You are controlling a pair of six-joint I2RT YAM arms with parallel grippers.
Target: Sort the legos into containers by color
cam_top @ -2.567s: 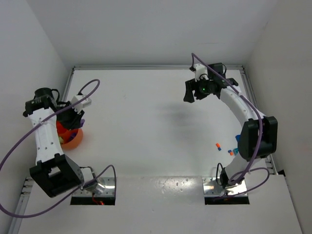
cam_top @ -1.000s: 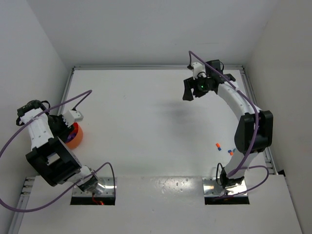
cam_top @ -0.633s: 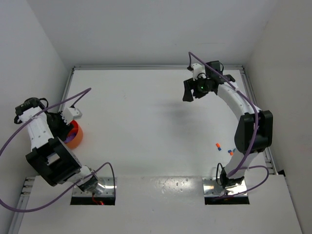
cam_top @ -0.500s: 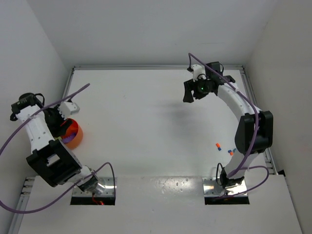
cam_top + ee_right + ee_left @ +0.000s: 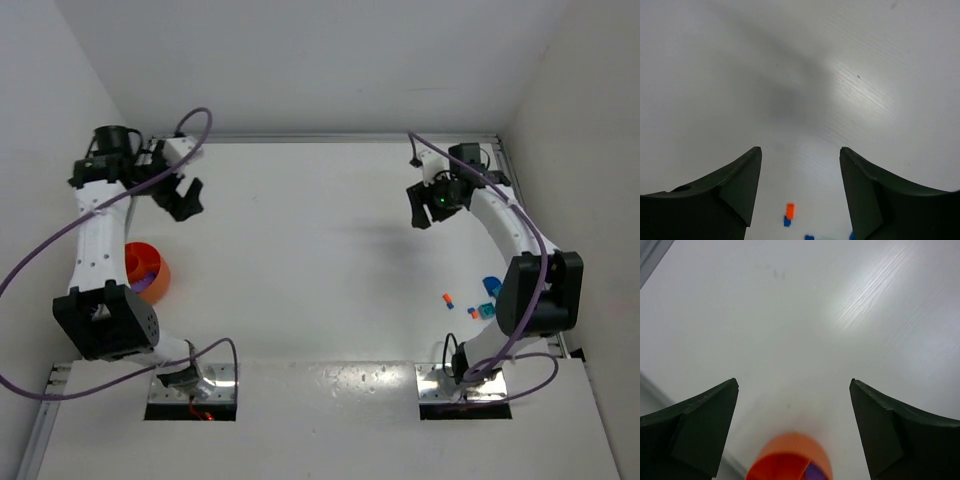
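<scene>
The orange bowl (image 5: pixel 163 272) sits near the left edge of the tabletop (image 5: pixel 300 250), with purple legos (image 5: pixel 816 473) in one compartment; its other compartments cannot be made out. The left fingers (image 5: pixel 695 430) are spread wide and empty. The right fingers (image 5: pixel 720 195) stand apart, holding nothing. Loose orange and blue legos (image 5: pixel 789 210) lie near the right arm's base, well apart from the bowl.

A round, shallow orange bowl (image 5: pixel 160 290) sits upright at the near left of the surface, purple bricks (image 5: pixel 149 282) inside. Tiny orange, blue and teal legos (image 5: pixel 449 300) lie scattered at the near right.
</scene>
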